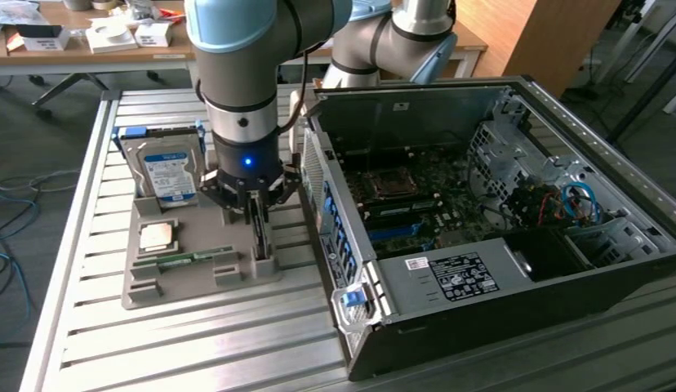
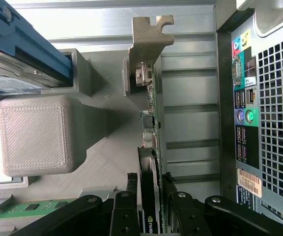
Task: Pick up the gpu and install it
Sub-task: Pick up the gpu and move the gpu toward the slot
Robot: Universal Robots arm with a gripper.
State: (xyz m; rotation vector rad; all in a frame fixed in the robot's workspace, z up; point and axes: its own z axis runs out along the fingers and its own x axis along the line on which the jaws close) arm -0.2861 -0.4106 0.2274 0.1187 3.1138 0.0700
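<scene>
The gpu (image 1: 259, 238) stands on edge in a slot of the grey holder tray (image 1: 197, 282), just beside the open computer case (image 1: 458, 278). In the wrist view the gpu (image 2: 150, 142) runs away from the camera as a thin dark card with a green board edge. Its pale metal bracket (image 2: 149, 34) is at the far end. My gripper (image 1: 256, 214) is lowered straight down over the card's near end. In the wrist view the gripper (image 2: 150, 196) straddles the card's upper edge. The card still sits in its slot.
A blue-labelled hard drive (image 1: 169, 171) stands at the tray's back. A CPU (image 1: 156, 235) and a green RAM stick (image 1: 185, 258) lie on the tray. The case's rear port panel (image 2: 242, 113) is close beside the card. The motherboard (image 1: 415, 204) lies exposed inside the case.
</scene>
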